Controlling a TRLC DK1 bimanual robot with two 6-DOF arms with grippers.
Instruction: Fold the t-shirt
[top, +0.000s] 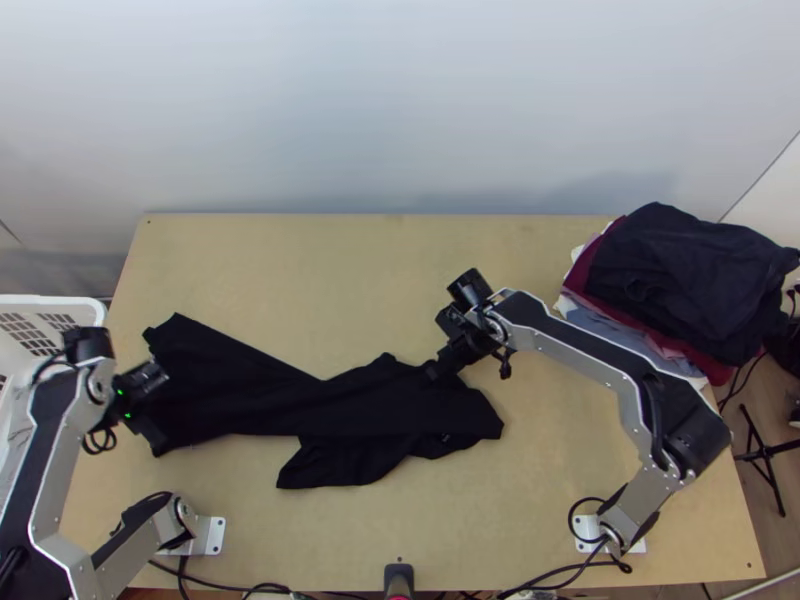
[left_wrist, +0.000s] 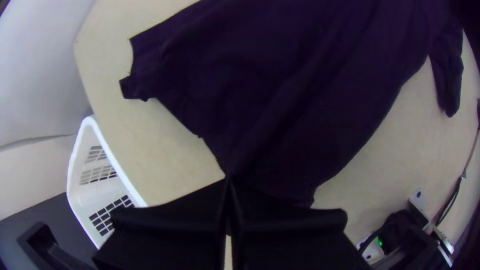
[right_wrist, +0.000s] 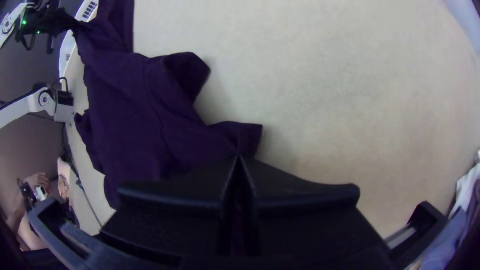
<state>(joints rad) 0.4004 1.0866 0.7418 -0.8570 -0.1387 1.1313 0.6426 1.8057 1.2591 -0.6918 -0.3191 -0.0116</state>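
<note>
While the left gripper with wide black fingers (left_wrist: 227, 177) is pinched together on one end of the black cloth t-shirt (top: 340, 405), left of the top view, its matching right gripper (right_wrist: 239, 157) is clamped on the upper edge, near centre. Rumpled, the shirt runs lengthwise between and beyond them, dipping rightward; the light wooden table (top: 300, 260) offers lifting room above.
</note>
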